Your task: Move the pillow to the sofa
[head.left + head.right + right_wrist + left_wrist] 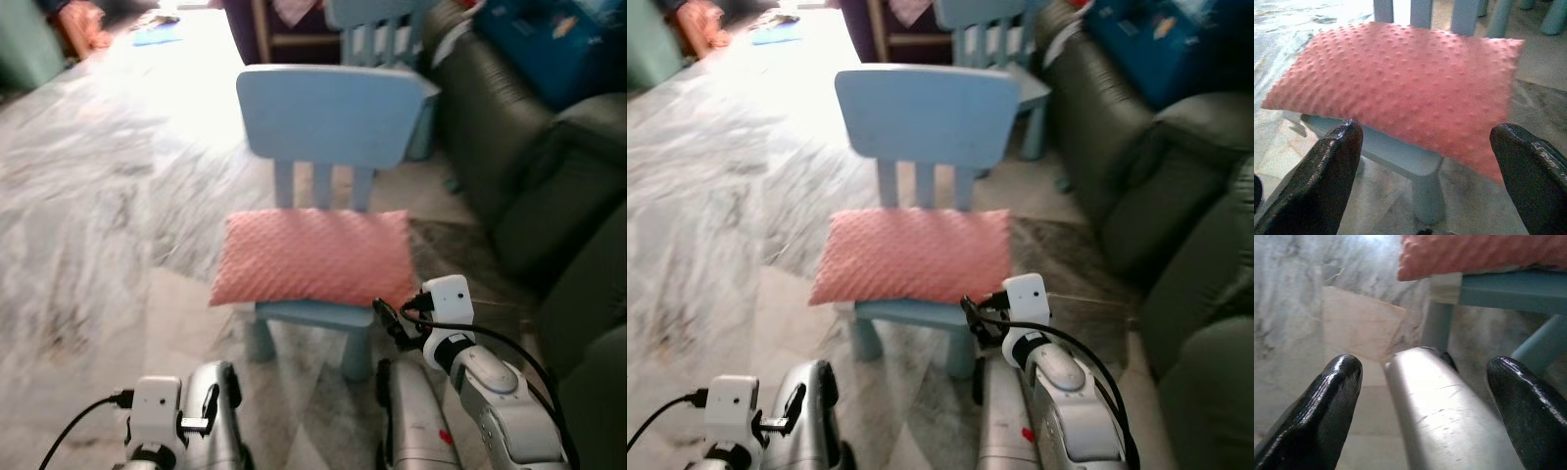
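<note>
1. Nearest the camera: the two silver arms at 6 o'clock in the head views. Left gripper (1422, 396) hangs low at 7 o'clock, fingers spread wide, nothing between them; its wrist view looks past the robot's own silver limb toward the chair leg. Right gripper (1425, 166) is raised at 5 o'clock, just short of the pillow's near right corner, fingers wide apart and empty, framing the pillow without touching it.
2. Marble-pattern floor (108, 196), biggest surface, runs from 6 up to 11 o'clock, with bright glare at 12.
3. Dark green sofa (519, 196) fills 1 to 4 o'clock, well apart from the pillow; a blue bag (554, 44) lies on it at 1 o'clock.
4. Light blue child's chair (328, 117) at centre, backrest toward 12; a second light blue chair (377, 34) stands behind it at 12.
5. Pink dotted pillow (313, 257) lies flat on the chair seat, overhanging the seat on the 9 o'clock side.
6. Small clutter at 11 o'clock: blue flat item (157, 34), orange thing (83, 24), too blurred to name.
7. Progress: early by my read. Pillow not yet gripped, not lifted, nowhere near the sofa. Left to do: close on the pillow, lift, turn toward 3 o'clock, set it on the sofa.
8. Writing and brands: none readable; the bag has pale marks, too small to tell.
</note>
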Robot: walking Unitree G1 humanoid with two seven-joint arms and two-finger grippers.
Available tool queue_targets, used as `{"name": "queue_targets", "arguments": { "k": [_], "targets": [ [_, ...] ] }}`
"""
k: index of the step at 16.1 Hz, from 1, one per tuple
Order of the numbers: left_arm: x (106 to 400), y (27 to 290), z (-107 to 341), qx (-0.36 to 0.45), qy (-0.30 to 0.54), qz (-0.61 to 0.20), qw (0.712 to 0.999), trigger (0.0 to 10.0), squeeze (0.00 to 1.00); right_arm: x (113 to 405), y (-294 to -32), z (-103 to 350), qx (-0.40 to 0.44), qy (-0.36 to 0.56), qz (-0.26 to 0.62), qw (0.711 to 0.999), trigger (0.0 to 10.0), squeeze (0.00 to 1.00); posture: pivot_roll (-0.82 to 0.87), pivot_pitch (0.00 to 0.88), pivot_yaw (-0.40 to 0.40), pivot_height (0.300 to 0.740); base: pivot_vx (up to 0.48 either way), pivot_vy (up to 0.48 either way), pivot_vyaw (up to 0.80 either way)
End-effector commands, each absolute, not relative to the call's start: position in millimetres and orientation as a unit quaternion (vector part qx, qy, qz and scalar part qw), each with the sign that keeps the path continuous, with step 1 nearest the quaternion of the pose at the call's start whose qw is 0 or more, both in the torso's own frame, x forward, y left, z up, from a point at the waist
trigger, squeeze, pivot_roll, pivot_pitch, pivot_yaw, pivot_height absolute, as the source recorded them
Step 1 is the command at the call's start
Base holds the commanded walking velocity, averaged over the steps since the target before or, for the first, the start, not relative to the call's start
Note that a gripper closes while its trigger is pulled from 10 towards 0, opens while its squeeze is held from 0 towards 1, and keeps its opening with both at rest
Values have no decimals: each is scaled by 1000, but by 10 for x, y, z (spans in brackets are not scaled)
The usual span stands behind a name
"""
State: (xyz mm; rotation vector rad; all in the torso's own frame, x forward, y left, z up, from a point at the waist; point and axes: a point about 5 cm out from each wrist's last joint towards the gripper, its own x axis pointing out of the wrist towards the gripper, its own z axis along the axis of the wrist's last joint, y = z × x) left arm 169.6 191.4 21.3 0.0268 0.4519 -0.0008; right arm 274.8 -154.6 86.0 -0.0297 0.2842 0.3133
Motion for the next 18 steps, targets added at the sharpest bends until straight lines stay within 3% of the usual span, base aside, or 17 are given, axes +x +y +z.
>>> {"name": "queue_targets", "arguments": {
  "k": [1,5,10,13,18],
  "targets": [
    [1685,1992,232,17,220,21,975,10000,0,2759,-1532,856,-15,143,157,977,10000,0,-159,193,55,533,0,0,0],
    [1753,2139,283,29,202,56,977,10000,0,2805,-1524,886,-17,134,157,978,10000,0,-160,192,55,533,0,0,0],
    [2111,2510,396,33,166,122,978,10000,0,2967,-1494,989,-18,116,154,981,10000,0,-166,218,51,533,0,0,0],
    [2275,2527,462,32,153,119,981,10000,0,2951,-1495,995,-16,116,155,981,10000,0,-174,232,53,498,0,0,0],
    [2457,2609,540,35,127,133,982,10000,0,2966,-1492,977,-12,118,150,982,10000,0,-169,254,53,498,0,0,0]
  ]
}}
